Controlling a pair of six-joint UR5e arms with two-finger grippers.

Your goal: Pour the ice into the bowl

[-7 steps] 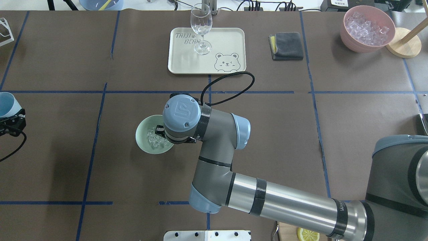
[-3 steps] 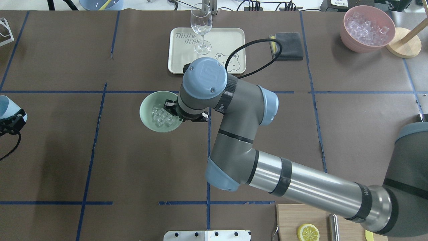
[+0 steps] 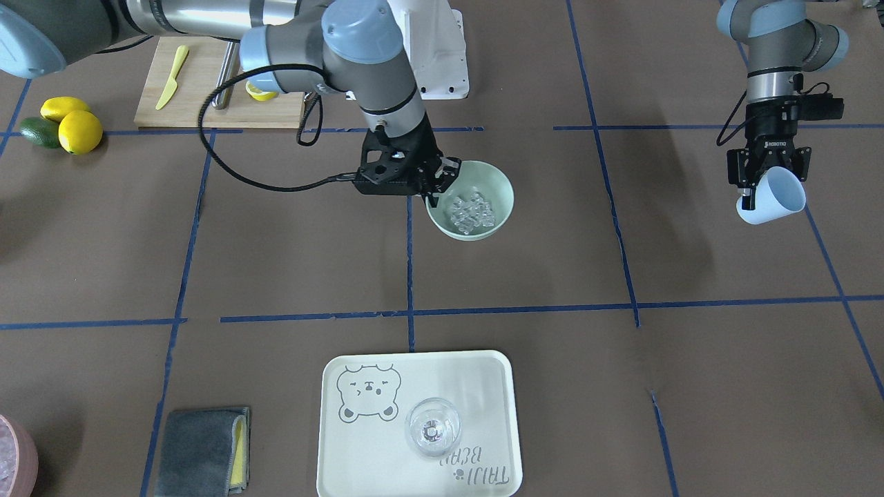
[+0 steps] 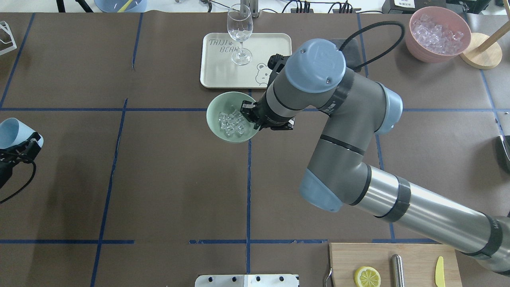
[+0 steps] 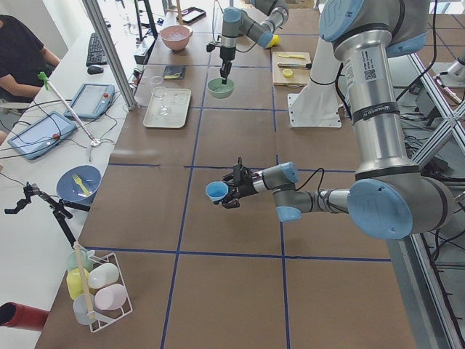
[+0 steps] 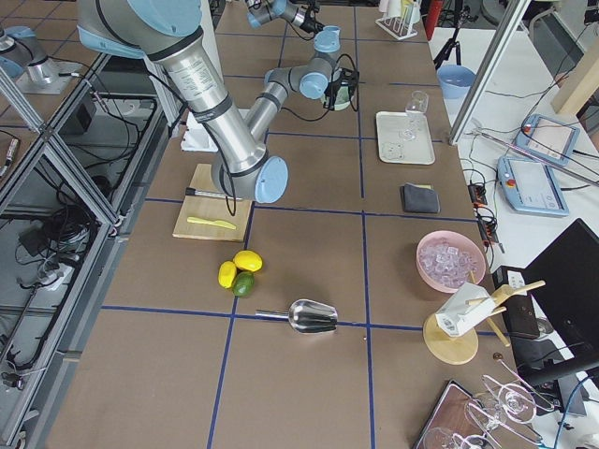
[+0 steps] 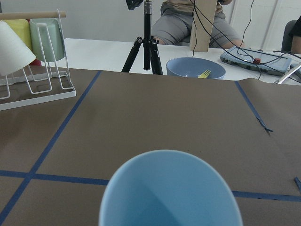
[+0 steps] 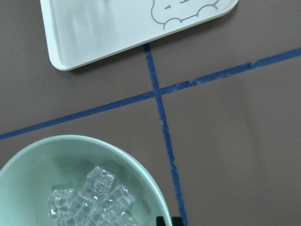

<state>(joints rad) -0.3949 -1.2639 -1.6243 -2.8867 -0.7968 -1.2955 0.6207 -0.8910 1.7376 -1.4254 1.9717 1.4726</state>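
Observation:
The pale mint-green bowl (image 4: 212, 115) sits near the table's middle, just in front of the tray, with several clear ice cubes (image 4: 232, 121) inside. My right gripper (image 4: 251, 117) is shut on the bowl's right rim. In the front-facing view the gripper (image 3: 436, 183) grips the bowl (image 3: 503, 200) with the ice (image 3: 471, 210) showing. The right wrist view shows the bowl (image 8: 28, 169) and the ice (image 8: 94, 200). My left gripper (image 4: 28, 143) is shut on a light blue cup (image 4: 10, 131) at the far left, tilted on its side and empty (image 7: 169, 193).
A cream bear tray (image 4: 275, 44) with a wine glass (image 4: 240, 30) lies just beyond the bowl. A grey cloth (image 3: 200, 449), a pink container of ice (image 4: 438, 34), a wooden stand (image 4: 480, 52) and a cutting board (image 4: 414, 263) with a lemon slice (image 4: 366, 276) are also there.
My right arm has carried the bowl with the ice to the right and farther away, toward the tray. The left gripper with the cup has shifted slightly right.

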